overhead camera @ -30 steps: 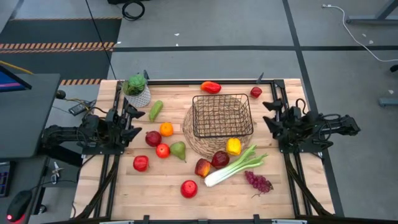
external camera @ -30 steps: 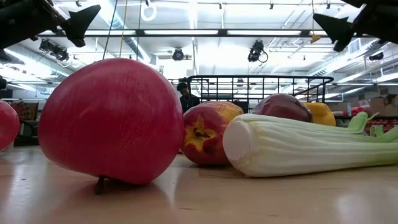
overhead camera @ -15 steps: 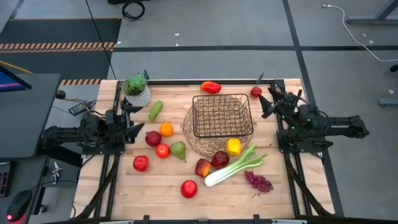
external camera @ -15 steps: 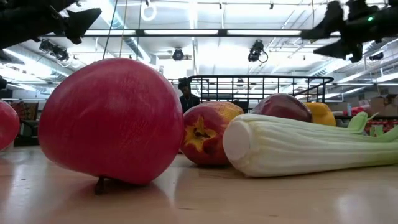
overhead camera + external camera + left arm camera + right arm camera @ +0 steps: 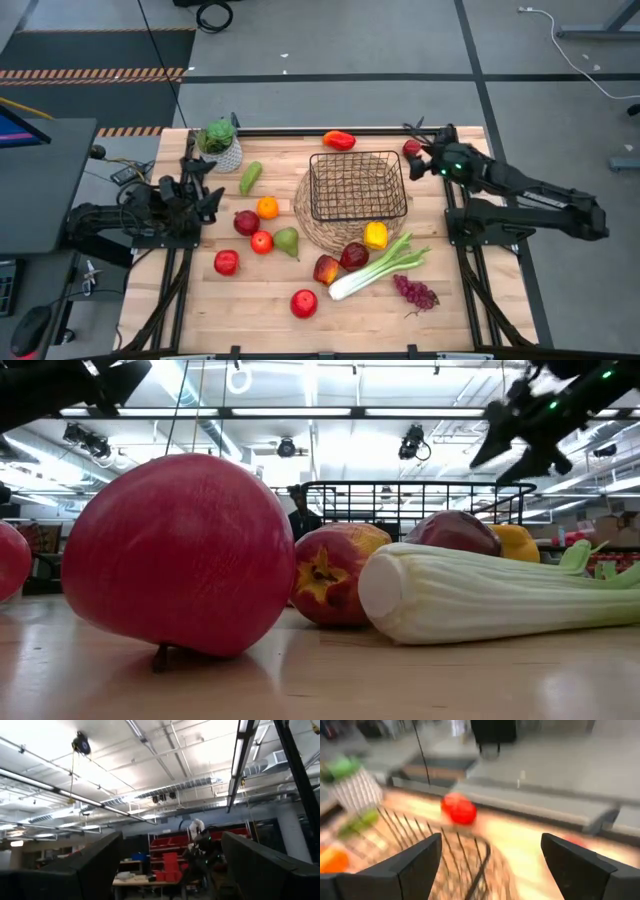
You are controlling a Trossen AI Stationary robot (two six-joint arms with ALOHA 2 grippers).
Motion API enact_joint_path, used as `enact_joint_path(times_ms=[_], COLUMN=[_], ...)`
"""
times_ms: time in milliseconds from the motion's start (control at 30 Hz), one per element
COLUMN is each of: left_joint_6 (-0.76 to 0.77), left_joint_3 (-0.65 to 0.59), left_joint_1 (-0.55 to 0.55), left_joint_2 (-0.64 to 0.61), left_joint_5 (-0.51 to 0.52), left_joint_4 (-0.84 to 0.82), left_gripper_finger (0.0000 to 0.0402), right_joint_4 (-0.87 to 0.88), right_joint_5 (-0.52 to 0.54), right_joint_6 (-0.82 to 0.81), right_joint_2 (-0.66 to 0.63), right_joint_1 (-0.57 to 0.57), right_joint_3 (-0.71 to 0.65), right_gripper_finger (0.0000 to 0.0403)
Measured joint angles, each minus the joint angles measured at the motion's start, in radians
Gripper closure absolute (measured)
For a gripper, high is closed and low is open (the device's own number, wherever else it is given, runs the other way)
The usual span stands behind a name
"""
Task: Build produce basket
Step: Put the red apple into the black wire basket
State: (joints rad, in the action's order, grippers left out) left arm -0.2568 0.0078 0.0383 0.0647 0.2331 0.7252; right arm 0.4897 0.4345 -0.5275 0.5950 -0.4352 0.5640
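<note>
The wooden table (image 5: 250, 300) is holding everything, so both arms can reach it from the sides. In the middle a round straw mat (image 5: 305, 215) is lying flat, and the black wire basket (image 5: 357, 186) is sitting on top of it. The basket is looking empty, so the job is only starting.

The food is lying all around the mat, waiting to be picked. The long celery (image 5: 375, 268) is lying near the front, with the purple grapes (image 5: 415, 292) beside it. A yellow pepper (image 5: 375, 235) is sitting against the basket's front edge. A red pepper (image 5: 339, 140) is lying behind the basket, and a small red fruit (image 5: 411, 148) is sitting near the far right corner.

The right gripper (image 5: 418, 146) is hanging just beside that small red fruit with its fingers apart and nothing in them, likely getting ready to grab.

The left gripper (image 5: 208, 190) is waiting at the left side, fingers apart too, holding nothing.
</note>
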Motion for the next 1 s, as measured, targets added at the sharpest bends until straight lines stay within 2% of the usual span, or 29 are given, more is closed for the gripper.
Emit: enact_joint_path(times_ms=[333,567,700,833,1000], left_joint_6=[-0.001,0.031,0.037,0.062,0.063], left_joint_3=[0.0,0.0,0.0,0.0,0.0], left_joint_1=[0.0,0.0,0.0,0.0,0.0], left_joint_2=[0.0,0.0,0.0,0.0,0.0], left_joint_5=[0.0,0.0,0.0,0.0,0.0], left_joint_4=[0.049,0.049,0.049,0.049,0.055], left_gripper_finger=[0.0054,0.0054,0.0054,0.0054,0.0054], right_joint_4=[0.057,0.142,0.214,0.283,0.345], right_joint_5=[-0.196,-0.353,-0.38,-0.358,-0.355], right_joint_6=[0.107,0.213,0.286,0.398,0.502], right_joint_2=[0.239,0.437,0.556,0.668,0.788], right_joint_1=[-0.286,-0.428,-0.468,-0.507,-0.569], right_joint_3=[0.133,0.25,0.364,0.471,0.549], right_gripper_finger=[0.0057,0.0057,0.0057,0.0057,0.0057])
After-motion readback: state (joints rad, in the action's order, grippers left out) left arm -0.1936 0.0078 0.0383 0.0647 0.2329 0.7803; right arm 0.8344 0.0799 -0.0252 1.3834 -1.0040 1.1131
